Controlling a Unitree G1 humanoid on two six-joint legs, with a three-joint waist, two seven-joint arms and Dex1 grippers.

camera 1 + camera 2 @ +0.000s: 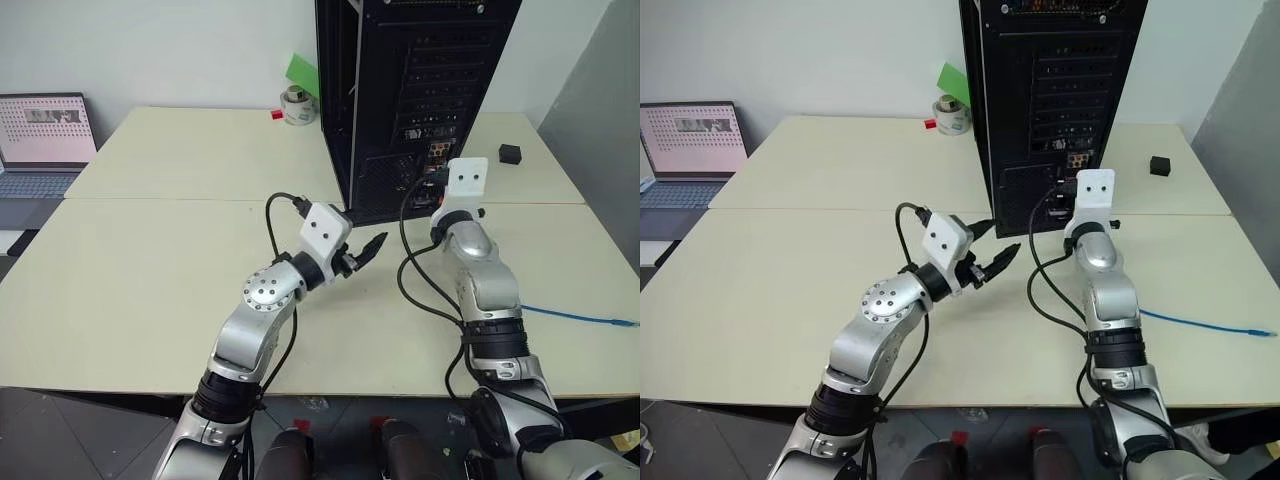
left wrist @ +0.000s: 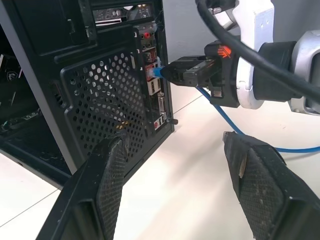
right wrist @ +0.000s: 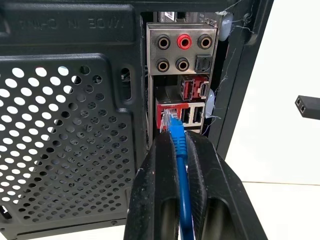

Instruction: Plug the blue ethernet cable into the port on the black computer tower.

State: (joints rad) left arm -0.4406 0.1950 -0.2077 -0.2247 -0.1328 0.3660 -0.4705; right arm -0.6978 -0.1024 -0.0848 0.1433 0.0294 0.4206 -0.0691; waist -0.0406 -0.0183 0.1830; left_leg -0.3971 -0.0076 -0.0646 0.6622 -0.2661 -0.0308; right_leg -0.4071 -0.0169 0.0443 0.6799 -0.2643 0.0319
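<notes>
Cable plug at the tower's port

The right tool (image 3: 175, 150) is clamped on the blue cable (image 3: 181, 180), its plug touching a port on the tower (image 3: 70, 125) at 12 o'clock of the fingers. The left tool (image 2: 175, 175) gapes empty, tower at 10 o'clock.

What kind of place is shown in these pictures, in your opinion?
Probably an office or lab test area: pale tables pushed together by a plain wall, an open laptop at the side, and a black computer tower standing with its rear ports facing the robot.
</notes>
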